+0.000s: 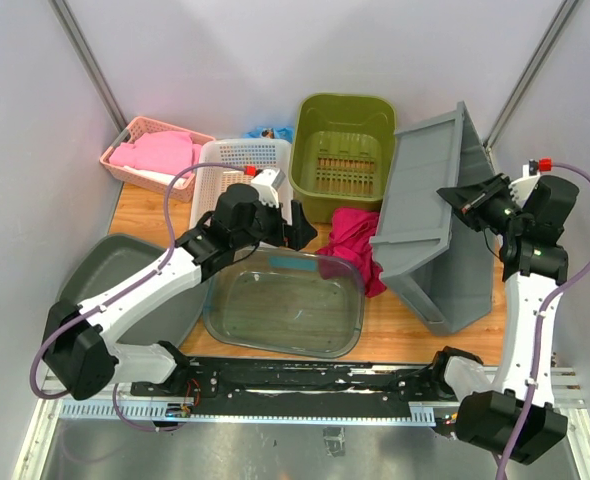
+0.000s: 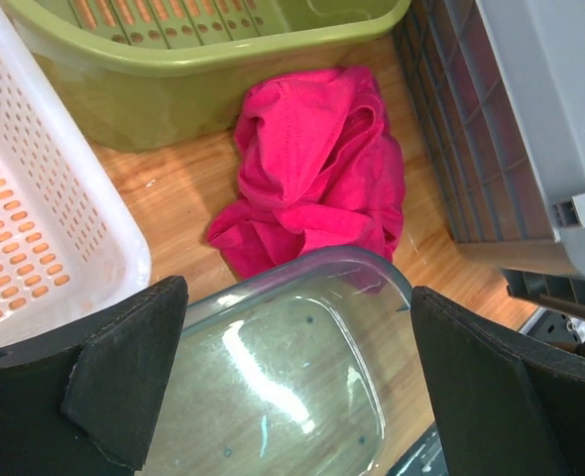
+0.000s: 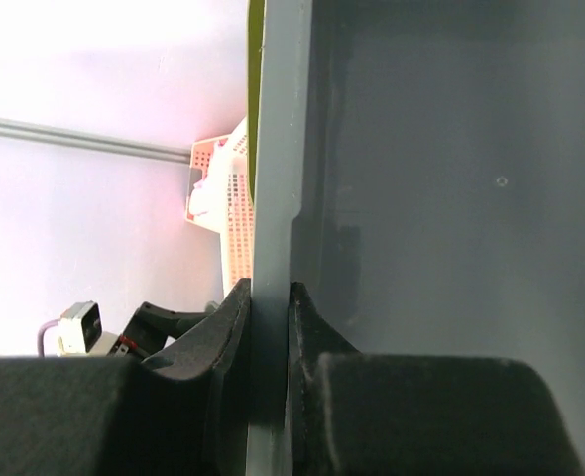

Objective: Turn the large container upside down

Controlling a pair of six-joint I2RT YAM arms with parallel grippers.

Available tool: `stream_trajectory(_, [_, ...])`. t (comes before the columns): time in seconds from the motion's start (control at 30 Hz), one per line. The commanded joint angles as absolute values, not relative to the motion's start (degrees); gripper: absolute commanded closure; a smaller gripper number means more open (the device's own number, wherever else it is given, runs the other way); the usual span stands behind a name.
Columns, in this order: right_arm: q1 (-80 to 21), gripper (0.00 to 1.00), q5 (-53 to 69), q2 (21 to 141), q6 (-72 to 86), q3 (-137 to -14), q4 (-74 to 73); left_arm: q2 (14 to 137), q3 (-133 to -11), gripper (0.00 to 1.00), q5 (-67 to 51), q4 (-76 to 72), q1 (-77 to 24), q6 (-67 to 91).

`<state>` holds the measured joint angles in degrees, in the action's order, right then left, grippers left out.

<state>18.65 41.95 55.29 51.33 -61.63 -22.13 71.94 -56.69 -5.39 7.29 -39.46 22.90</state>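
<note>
**Grey bin on edge, right end effector on rim**

Grey plastic large container (image 1: pixel 430 230) sits at the right of the wooden bench (image 1: pixel 395 335), tipped up on one lower edge, neither flat nor inverted. The right wrist view shows its smooth inner wall, so I judge the mouth faces the right arm.

Right end effector (image 3: pixel 270 317): clamped on the raised rim, one pad on each face of the thin wall, the grip close to the pad tips.

Left end effector (image 2: pixel 297 387): fingers wide apart, holding nothing, above the far corner of the clear plastic tub (image 1: pixel 285 300).

Crumpled magenta cloth (image 1: pixel 353 240) lies just beside the container's left side. The olive green slatted basket (image 1: pixel 343 150) is close behind.

Step in hand: carrying the tilt through.

Notes for a good roll-over:
- Pivot about the edge resting on the bench; avoid lifting the whole mass.
- Lead the rim along an arc and let the wrist turn with the wall, or the shallow pinch may peel off.
- Lower slowly past balance; expect it to drop.
- Watch the cloth for snagging.
</note>
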Motion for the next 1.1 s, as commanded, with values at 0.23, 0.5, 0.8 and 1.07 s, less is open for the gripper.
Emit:
stream_trajectory(0.23, [23.2,0.56,29.5,57.2,34.6,-69.0,-37.6,74.3,-59.6,0.01,-11.4,3.0,-39.6,23.6])
stream_trajectory(0.5, [25.7,0.42,16.4,58.1,28.6,-72.2,-46.2,74.7,-60.4,0.01,-12.9,3.6,-39.6,22.9])
stream_trajectory(0.8, [25.5,0.32,0.2,57.0,23.8,-76.6,-51.7,76.7,-61.9,0.01,-16.7,2.8,-39.6,23.1])
stream_trajectory(1.07, [24.4,0.24,-10.8,56.2,21.1,-81.0,-54.2,77.6,-63.4,0.01,-18.6,1.6,-39.6,23.6])
